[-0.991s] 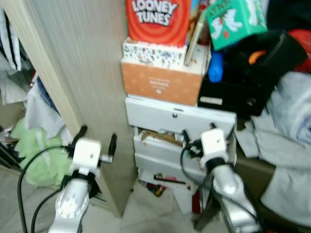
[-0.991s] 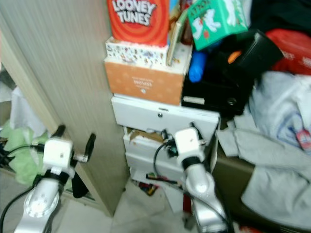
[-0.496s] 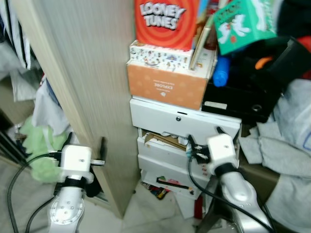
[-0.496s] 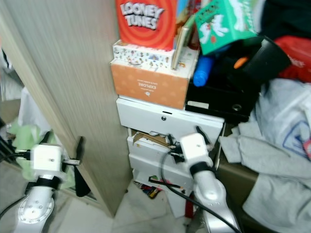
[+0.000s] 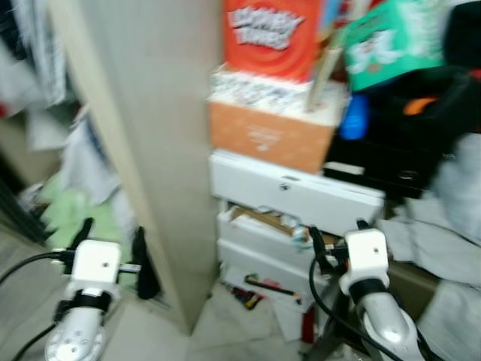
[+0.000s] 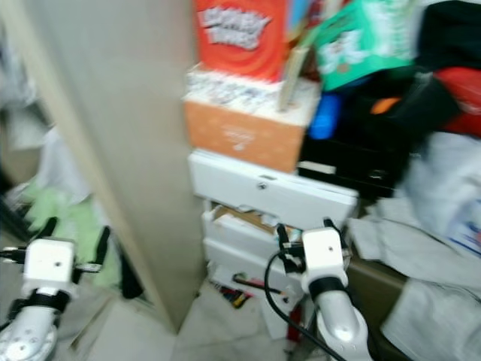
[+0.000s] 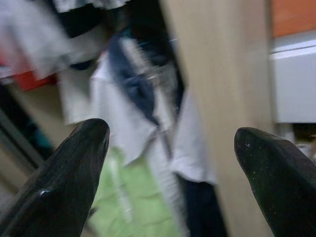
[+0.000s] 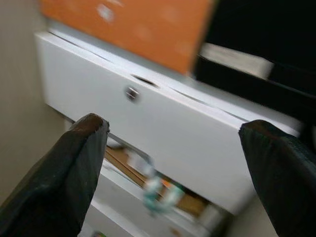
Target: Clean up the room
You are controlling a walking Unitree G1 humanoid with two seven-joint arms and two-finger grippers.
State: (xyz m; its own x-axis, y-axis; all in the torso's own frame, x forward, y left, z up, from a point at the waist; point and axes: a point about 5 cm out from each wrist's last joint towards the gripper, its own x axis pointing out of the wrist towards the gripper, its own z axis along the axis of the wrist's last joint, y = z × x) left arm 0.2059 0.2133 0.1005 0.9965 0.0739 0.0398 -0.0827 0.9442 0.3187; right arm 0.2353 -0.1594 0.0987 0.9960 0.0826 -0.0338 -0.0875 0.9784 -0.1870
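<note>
- Since the earlier frames the whole view has swung: the wooden panel (image 5: 146, 150) now sits nearer the middle, more of the clothes heap on the left shows, and the picture is blurred, so the camera has moved rather than the things.
- Nearest, the left claw (image 5: 109, 244) is held low beside the panel's left face, its two black fingers (image 7: 64, 182) spread wide with nothing between them.
- The right claw (image 5: 337, 235) is raised before the white drawer unit (image 5: 293, 192), fingers likewise spread apart and empty.
- Just beyond the left claw lie a green cloth (image 7: 133, 207) and pale and dark garments (image 7: 143, 113), jumbled against the panel.
- On the floor under the drawers lie small dark and red bits (image 5: 259, 286), perhaps pens; the blur hides what they are.
- The lower drawer stands ajar with brown cardboard (image 8: 123, 163) showing inside.
- On top of the unit sit an orange box (image 5: 267, 135), a patterned box and a red box (image 5: 270, 34).
- Farther right, a green box (image 5: 391, 41) leans on black bags, with grey clothing (image 6: 443, 226) piled beside.
</note>
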